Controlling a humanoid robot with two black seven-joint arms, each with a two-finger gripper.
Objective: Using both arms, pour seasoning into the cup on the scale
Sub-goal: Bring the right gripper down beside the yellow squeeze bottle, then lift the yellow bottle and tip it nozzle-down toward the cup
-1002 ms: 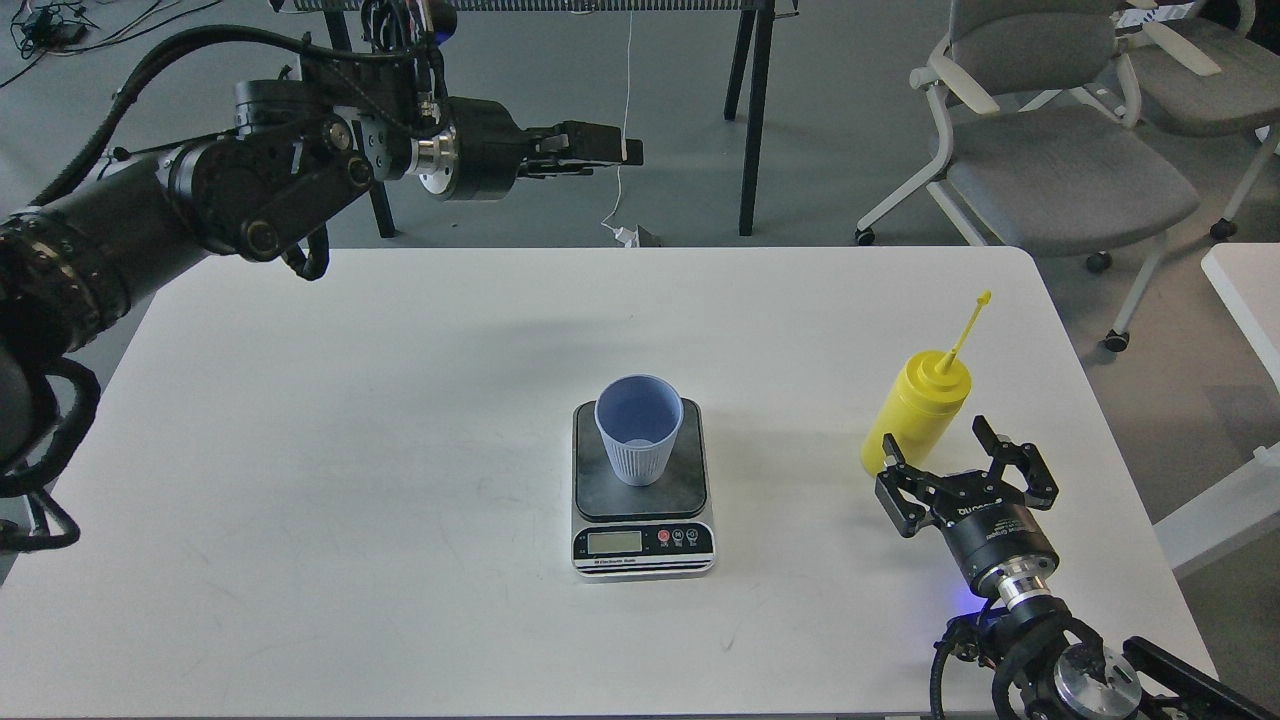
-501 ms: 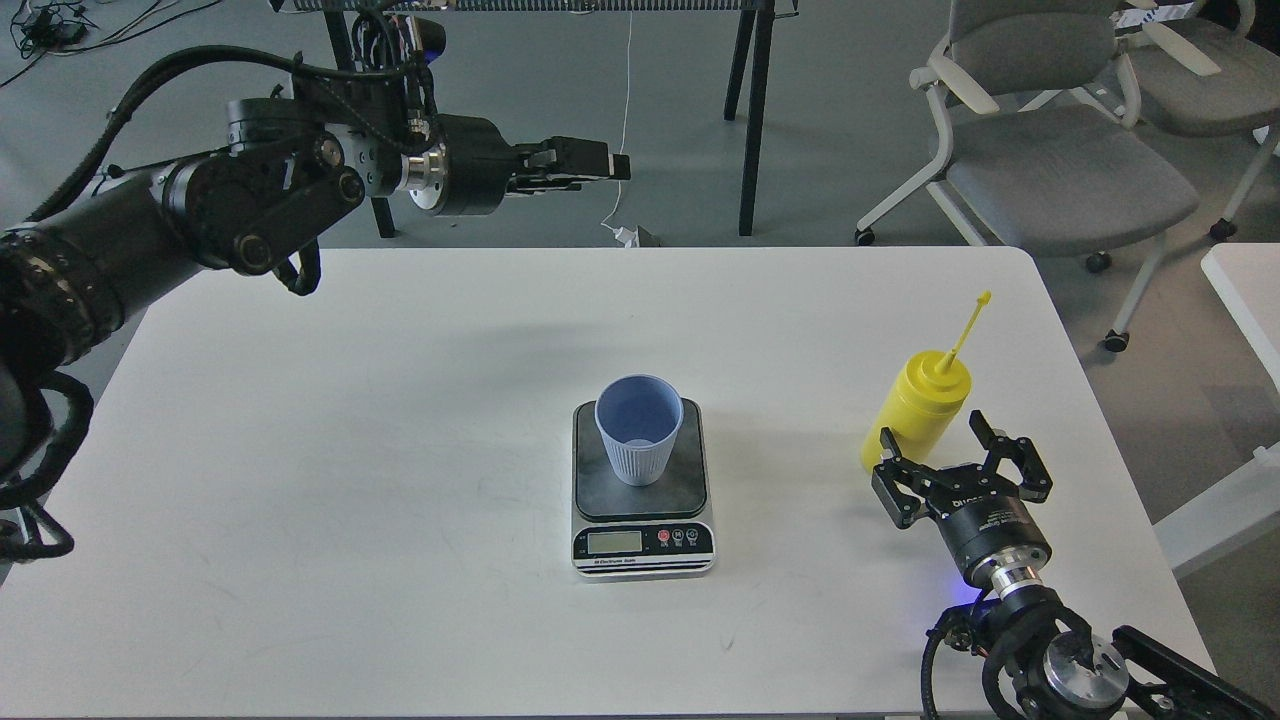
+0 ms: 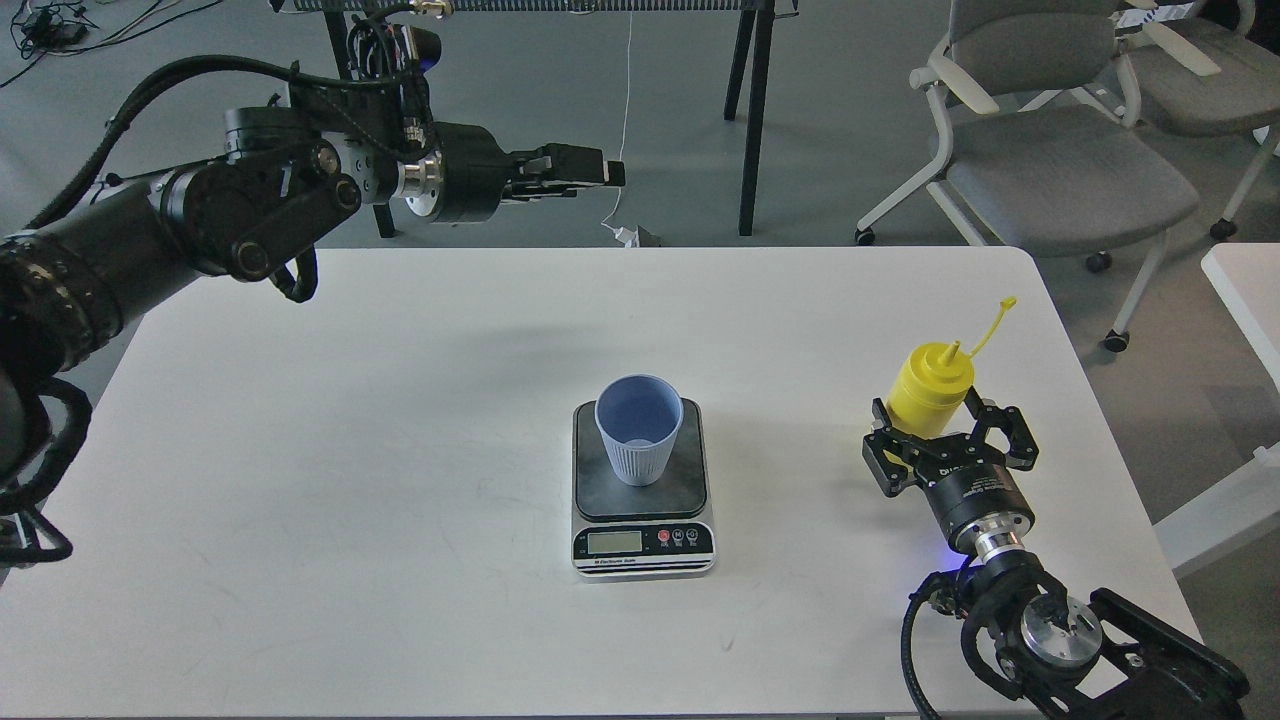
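Note:
The yellow seasoning bottle (image 3: 930, 385) stands upright at the table's right side, its cap strap (image 3: 990, 325) sticking up to the right. My right gripper (image 3: 944, 418) is open, with one finger on each side of the bottle's lower body. The light-blue ribbed cup (image 3: 638, 440) stands upright on the dark platform of the scale (image 3: 642, 545) at the table's middle. My left gripper (image 3: 600, 172) hangs high beyond the table's far edge, slightly left of and above the cup. It is dark and seen side-on, so its fingers cannot be told apart.
The white table (image 3: 350, 450) ends just right of the bottle. Grey office chairs (image 3: 1050, 170) stand beyond the far right corner. Black table legs (image 3: 752, 120) and a white cable stand behind the far edge. Another white surface (image 3: 1250, 290) lies at the right.
My right gripper has moved forward so that its open fingers now straddle the bottle. The bottle has shifted slightly right. My left gripper has dropped a little and drawn back to the left.

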